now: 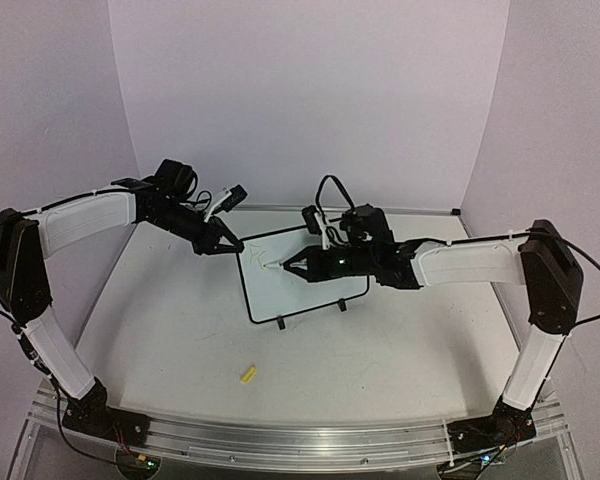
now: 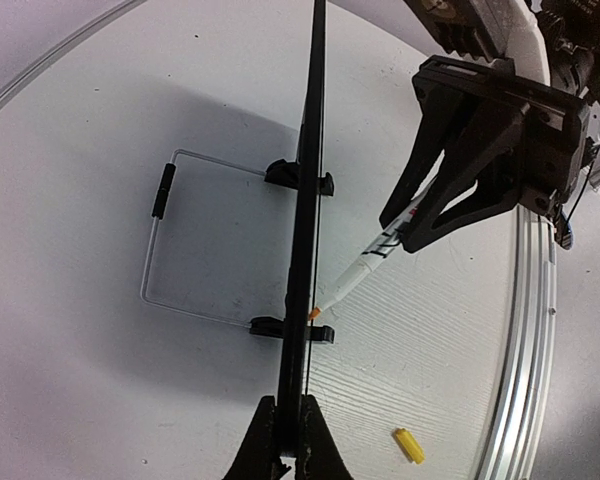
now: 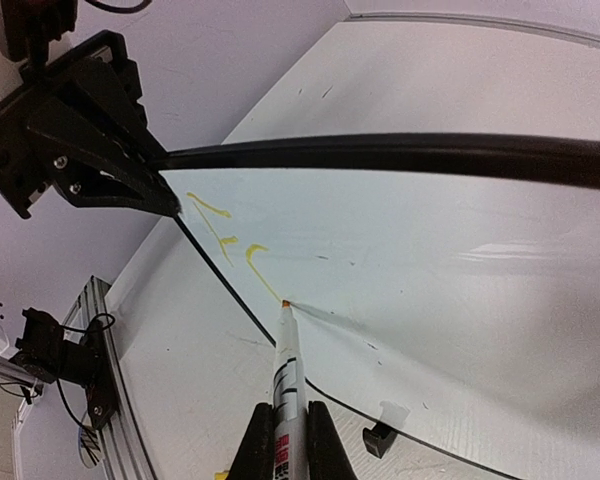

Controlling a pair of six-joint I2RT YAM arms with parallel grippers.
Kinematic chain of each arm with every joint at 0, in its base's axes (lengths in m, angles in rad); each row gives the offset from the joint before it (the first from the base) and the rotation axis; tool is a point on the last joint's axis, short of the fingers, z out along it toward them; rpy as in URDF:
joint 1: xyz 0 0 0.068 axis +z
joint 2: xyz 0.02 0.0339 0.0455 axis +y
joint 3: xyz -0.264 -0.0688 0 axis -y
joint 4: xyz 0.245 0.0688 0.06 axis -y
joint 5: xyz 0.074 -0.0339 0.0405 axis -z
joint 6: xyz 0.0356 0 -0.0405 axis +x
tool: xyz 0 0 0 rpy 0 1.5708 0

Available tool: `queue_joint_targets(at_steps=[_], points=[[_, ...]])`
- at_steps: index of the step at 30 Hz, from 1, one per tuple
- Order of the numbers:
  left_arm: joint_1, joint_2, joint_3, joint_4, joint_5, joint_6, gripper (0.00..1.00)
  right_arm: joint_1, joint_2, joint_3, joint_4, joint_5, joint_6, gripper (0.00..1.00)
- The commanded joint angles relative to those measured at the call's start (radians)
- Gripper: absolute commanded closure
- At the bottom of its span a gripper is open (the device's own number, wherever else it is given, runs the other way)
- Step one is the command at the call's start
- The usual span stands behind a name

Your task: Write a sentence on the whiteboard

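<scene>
Top view: the whiteboard [image 1: 305, 285] stands toward the far middle of the surface [image 1: 170, 330]. The left fingers [image 1: 221, 246] pinch its upper corner on the left-edge side. The right fingers [image 1: 298, 266] are clamped on a marker [image 1: 273, 266] whose tip meets the board's face. A yellow cap [image 1: 247, 374] lies toward the near edge.

Left wrist view: the board is edge-on, the fingers closed over its top edge, and both clip feet [image 2: 298, 177] are down.

Right wrist view: the sentence [image 3: 223, 232] is only a few yellow strokes by that corner. It seems best to brace firmly, press lightly and keep the strokes small so the board does not rock. No container shows.
</scene>
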Motion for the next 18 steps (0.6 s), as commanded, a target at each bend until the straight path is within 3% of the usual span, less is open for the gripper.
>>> queue_joint_targets(at_steps=[1,18], points=[[-0.02,0.001,-0.012,-0.07,-0.032,0.021,1.0,-0.009,-0.06,0.01,0.074,0.079,0.021,1.0],[-0.022,-0.003,-0.012,-0.072,-0.032,0.022,1.0,-0.009,-0.059,0.009,0.117,0.089,0.041,1.0]])
